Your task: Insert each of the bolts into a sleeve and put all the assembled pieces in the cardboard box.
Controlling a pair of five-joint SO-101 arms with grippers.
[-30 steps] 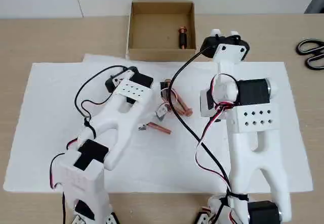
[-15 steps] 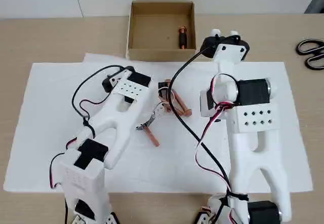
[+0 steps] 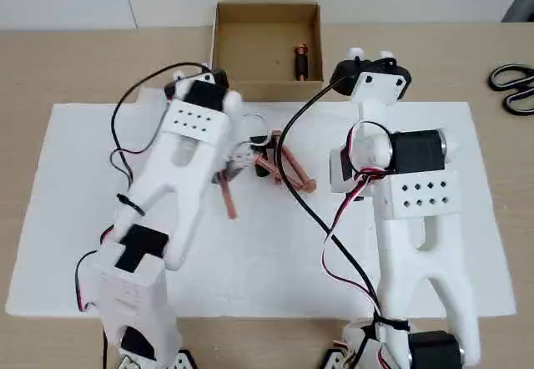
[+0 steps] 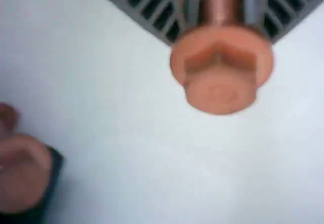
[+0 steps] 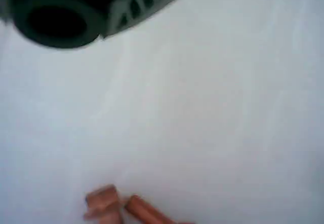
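Protruding from left claw (image 4: 221,1), bolt (image 4: 221,69) looks copper, flange-headed.

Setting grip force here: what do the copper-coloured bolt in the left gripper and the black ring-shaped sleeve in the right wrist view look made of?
The copper-coloured bolt is probably plastic, perhaps printed: its surface is matte and even, with no metallic glint. The black ring-shaped sleeve is probably plastic or rubber: dull, uniformly black, thick-walled, no shine. Neither is certain by look alone.
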